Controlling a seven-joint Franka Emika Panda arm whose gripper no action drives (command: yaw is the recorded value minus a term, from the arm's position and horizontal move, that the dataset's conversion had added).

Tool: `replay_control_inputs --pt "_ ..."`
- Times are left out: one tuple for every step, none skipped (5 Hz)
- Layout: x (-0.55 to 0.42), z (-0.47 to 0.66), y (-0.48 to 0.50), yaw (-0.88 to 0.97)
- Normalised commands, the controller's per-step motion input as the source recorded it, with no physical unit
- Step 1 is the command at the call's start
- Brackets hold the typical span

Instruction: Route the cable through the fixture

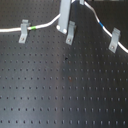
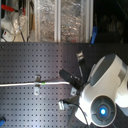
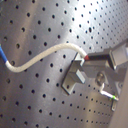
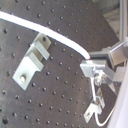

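Observation:
The white cable [image 1: 45, 24] runs from the first exterior view's left through the left clip [image 1: 23, 31], with its green band [image 1: 32, 28] just past that clip. It then rises to my gripper [image 1: 63, 29]. The gripper is shut on the cable right beside the middle fixture clip [image 1: 70, 33]. Past the gripper the cable comes down with its blue band [image 1: 101, 24] to the right clip [image 1: 115, 40]. In the first wrist view the cable [image 3: 45, 54] curves into the fingertips [image 3: 89, 58] above a clip [image 3: 75, 76]. The second wrist view shows the same cable [image 4: 55, 36] and clip [image 4: 31, 61].
Everything stands on a black perforated board [image 1: 60, 90]. In the second exterior view the white arm body [image 2: 102, 90] fills the lower right, and shelves with clutter [image 2: 50, 20] stand behind the board.

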Motion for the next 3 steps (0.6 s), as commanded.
replay_control_inputs --pt "-0.213 0.17 0.297 0.12" --pt "-0.253 0.27 0.304 -0.3" --pt "-0.199 0.3 0.281 -0.44"
